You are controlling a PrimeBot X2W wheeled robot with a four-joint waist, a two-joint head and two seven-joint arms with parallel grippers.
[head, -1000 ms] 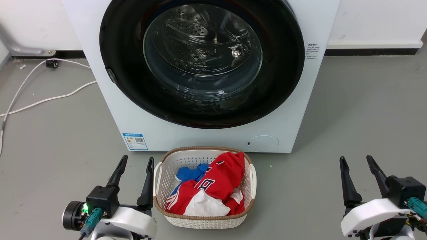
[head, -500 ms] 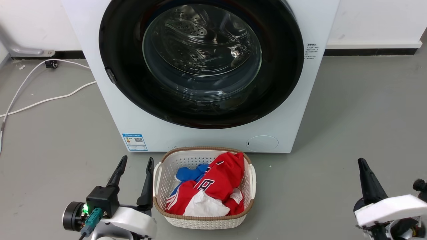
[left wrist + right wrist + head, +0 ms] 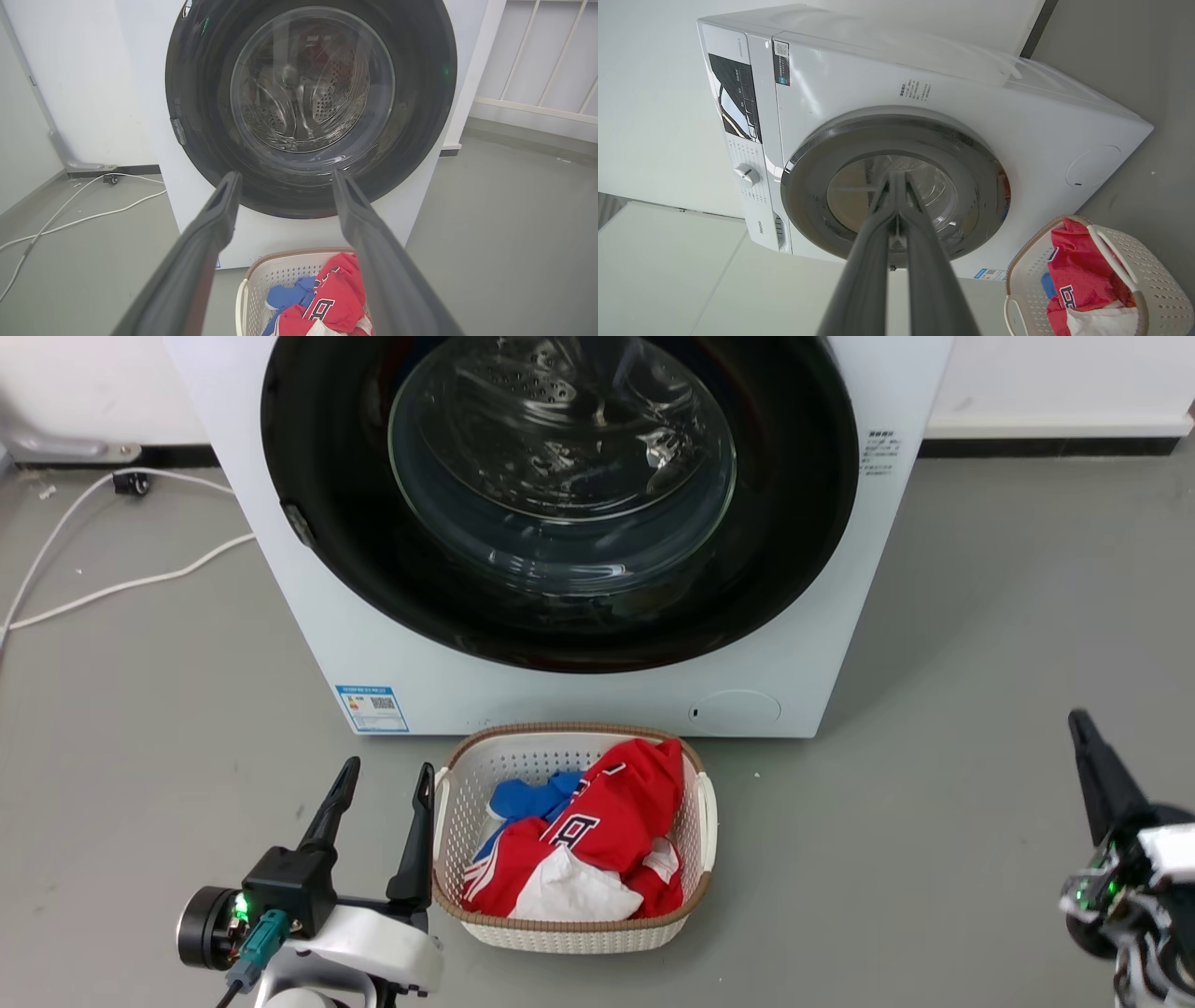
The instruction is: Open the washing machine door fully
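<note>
From my head, I am looking down at the washing machine (image 3: 560, 705) standing on the grey floor (image 3: 980, 616). The washing machine door (image 3: 560, 476) is sitting flat against its front, big, round and black, with glass in the middle. A white basket (image 3: 569, 933) with red clothes (image 3: 616, 821) is sitting just in front of the machine. My left pincer (image 3: 388, 765) is hanging low on the left, just beside the basket, with its fingers apart and nothing in it. My right pincer (image 3: 1083, 728) is hanging low on the right, well apart from the machine and turned on its side, so I am seeing one finger.

From my left wrist, my left pincer (image 3: 286, 179) is pointing at the bottom of the door (image 3: 310, 93). Its fingers are spreading wide and holding nothing. The basket (image 3: 261, 284) is showing between them.

From my right wrist, everything is looking tipped over. My right pincer (image 3: 895, 177) is pointing at the glass of the door (image 3: 896, 133). Its fingers are pressing together at the tips with nothing between them. The basket (image 3: 1148, 261) is sitting at the lower right.
</note>
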